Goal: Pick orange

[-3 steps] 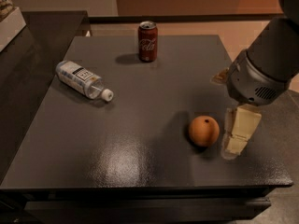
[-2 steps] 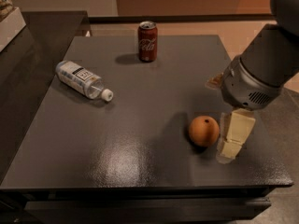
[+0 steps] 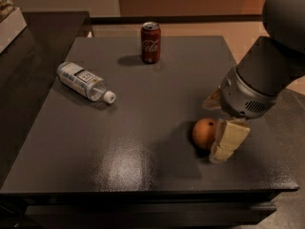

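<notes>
Orange and matte, the orange (image 3: 204,133) sits on the near right part of the dark table (image 3: 119,142), well apart from everything else on it. In the camera view the gripper (image 3: 228,141) hangs low over the table just to the right of the fruit. Its pale cream end is touching the fruit's right side or very nearly so; which one is not clear. The pincer is well apart, though whether it is closing cannot be told, and nothing shows it clamped around the fruit. Above it the grey arm (image 3: 267,75) rises to the far right.

The fruit is probably firm and of modest weight, with a dull skin that should give fair grip and stand a steady squeeze. Its roundness is the trouble — a push from one side would likely send it rolling left across the smooth top. The best hold is probably across its widest middle, on two opposite sides at once.

A red can (image 3: 150,42) stands upright at the far middle. A clear bottle (image 3: 85,81) lies on its side at the far left — its white cap points toward the near right.
</notes>
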Robot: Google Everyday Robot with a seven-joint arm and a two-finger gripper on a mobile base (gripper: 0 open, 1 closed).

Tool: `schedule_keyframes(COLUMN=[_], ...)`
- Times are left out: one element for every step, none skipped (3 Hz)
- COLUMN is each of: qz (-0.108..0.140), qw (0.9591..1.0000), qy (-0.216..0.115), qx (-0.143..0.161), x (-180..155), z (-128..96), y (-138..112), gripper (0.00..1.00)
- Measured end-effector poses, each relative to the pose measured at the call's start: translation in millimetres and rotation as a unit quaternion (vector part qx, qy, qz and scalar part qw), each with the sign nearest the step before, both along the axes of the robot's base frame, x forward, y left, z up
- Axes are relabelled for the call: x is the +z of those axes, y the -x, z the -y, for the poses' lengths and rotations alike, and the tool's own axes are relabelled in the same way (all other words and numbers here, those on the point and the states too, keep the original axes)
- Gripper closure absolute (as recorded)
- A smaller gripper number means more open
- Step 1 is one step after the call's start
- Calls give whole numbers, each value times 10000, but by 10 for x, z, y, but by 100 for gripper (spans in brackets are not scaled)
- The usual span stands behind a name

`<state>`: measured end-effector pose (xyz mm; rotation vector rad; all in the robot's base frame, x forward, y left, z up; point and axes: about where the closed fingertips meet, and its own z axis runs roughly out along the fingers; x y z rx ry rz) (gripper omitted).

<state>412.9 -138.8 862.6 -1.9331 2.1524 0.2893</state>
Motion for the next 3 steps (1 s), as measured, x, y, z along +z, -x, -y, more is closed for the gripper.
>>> schedule_keyframes(qz=[-76, -93, 23], qw=[10000, 10000, 10000], qy=[21, 17, -76], qx=[-15, -24, -3], x=[-70, -76, 52], z=[4, 6, -20], y=[15, 17, -29], gripper=[49, 72, 95])
